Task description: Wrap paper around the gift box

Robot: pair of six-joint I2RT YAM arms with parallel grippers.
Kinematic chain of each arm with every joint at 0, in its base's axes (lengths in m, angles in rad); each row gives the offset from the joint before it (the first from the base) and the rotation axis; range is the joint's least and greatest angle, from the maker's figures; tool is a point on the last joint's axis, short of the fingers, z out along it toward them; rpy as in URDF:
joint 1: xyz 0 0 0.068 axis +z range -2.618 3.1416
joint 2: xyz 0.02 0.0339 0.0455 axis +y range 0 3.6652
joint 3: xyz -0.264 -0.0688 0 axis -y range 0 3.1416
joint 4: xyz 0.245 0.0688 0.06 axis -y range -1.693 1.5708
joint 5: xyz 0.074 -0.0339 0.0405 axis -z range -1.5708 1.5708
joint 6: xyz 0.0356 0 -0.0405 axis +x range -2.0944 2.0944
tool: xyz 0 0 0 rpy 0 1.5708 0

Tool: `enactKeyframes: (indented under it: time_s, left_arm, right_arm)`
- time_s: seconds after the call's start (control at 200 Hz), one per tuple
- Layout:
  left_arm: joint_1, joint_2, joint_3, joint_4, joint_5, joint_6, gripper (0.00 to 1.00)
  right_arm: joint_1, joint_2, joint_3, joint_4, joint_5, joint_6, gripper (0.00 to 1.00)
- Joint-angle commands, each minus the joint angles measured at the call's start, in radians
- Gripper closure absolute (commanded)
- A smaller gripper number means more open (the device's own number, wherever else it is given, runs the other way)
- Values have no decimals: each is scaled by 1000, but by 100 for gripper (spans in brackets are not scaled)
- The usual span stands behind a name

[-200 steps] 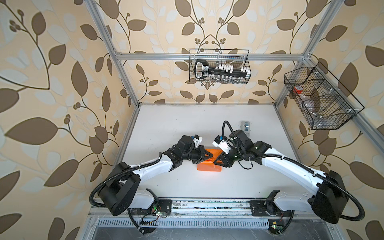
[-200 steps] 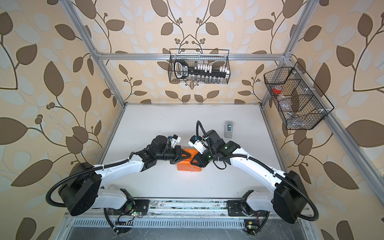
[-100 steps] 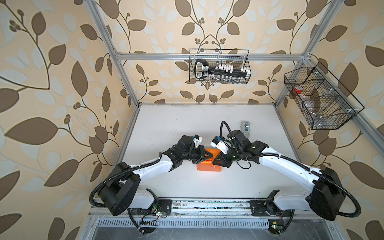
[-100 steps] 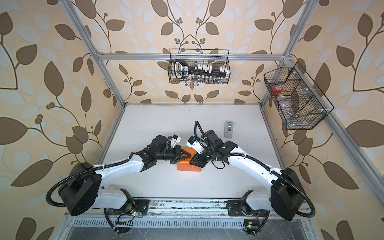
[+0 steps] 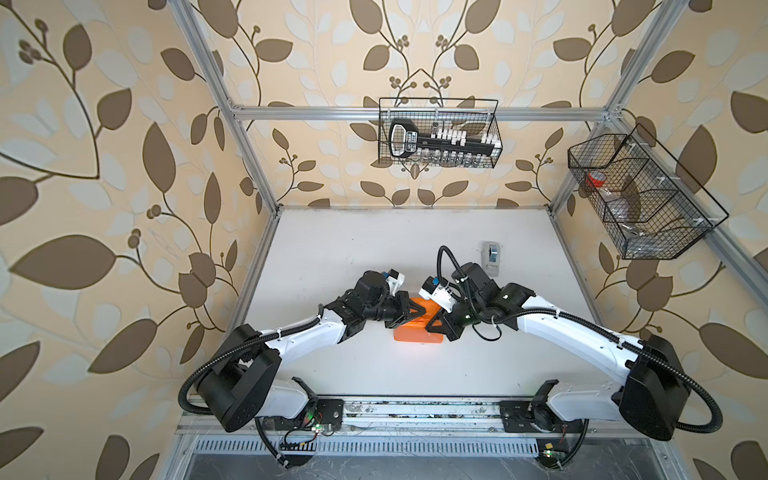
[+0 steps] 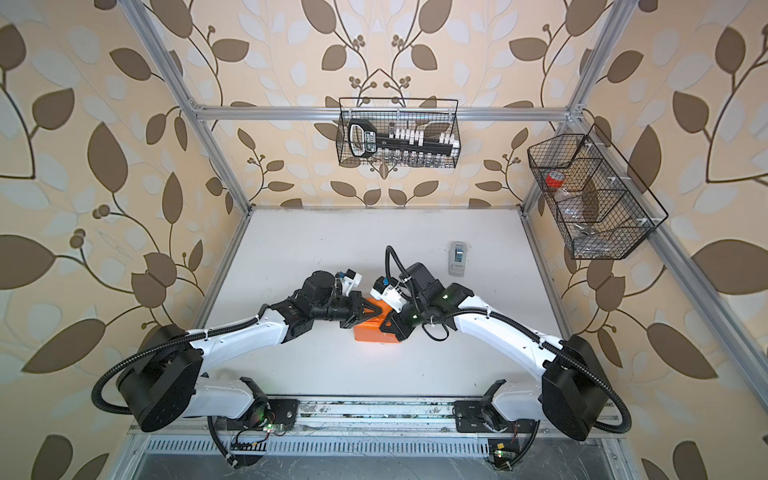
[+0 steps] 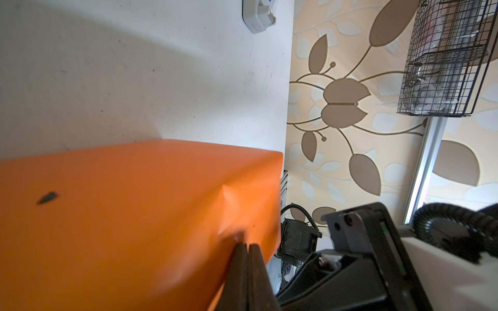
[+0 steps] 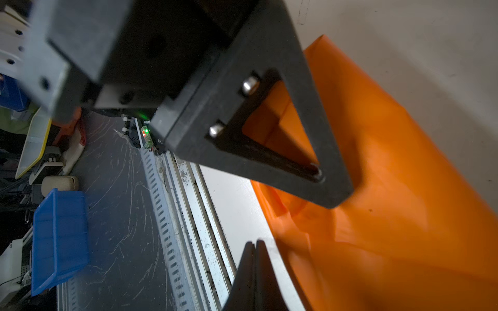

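The orange paper (image 5: 415,332) lies folded into a boxy bundle at the table's middle in both top views. The gift box is hidden inside it. My left gripper (image 7: 246,244) is shut, its tips pressing a dent into the top of the paper (image 7: 134,210) near a corner. In a top view the left gripper (image 5: 422,311) reaches in from the left. My right gripper (image 8: 254,242) is shut with nothing between its fingers. It hangs over bare table just beside the crumpled edge of the paper (image 8: 390,215), at the bundle's right end (image 6: 384,326).
A small grey tape dispenser (image 5: 491,257) stands behind the right arm on the white table (image 5: 332,257). Wire baskets hang on the back wall (image 5: 438,139) and on the right wall (image 5: 640,199). The metal rail (image 5: 415,409) runs along the front edge.
The right gripper has closed from partly open to shut and edged a little left toward the bundle. The left arm and the paper have stayed put.
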Motion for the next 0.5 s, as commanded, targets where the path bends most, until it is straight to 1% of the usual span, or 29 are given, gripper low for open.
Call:
enactKeyframes:
  time_s: [0.0, 0.18, 0.28, 0.37, 0.495]
  left_arm:
    - [-12, 39, -57, -177, -56, 8, 100]
    - [-16, 41, -58, -178, -60, 9, 100]
    - [-16, 39, -65, -177, -63, 8, 100]
    - [-18, 35, -69, -174, -65, 6, 100]
    - [-20, 33, -72, -175, -68, 6, 100]
  right_arm:
    - [32, -45, -23, 20, -48, -2, 100]
    - [62, -123, -68, 27, -90, 29, 100]
    - [58, -155, -67, 14, -75, 29, 100]
    - [27, -144, -45, -2, -89, 21, 100]
    - [-31, -80, 13, -51, -115, -9, 100]
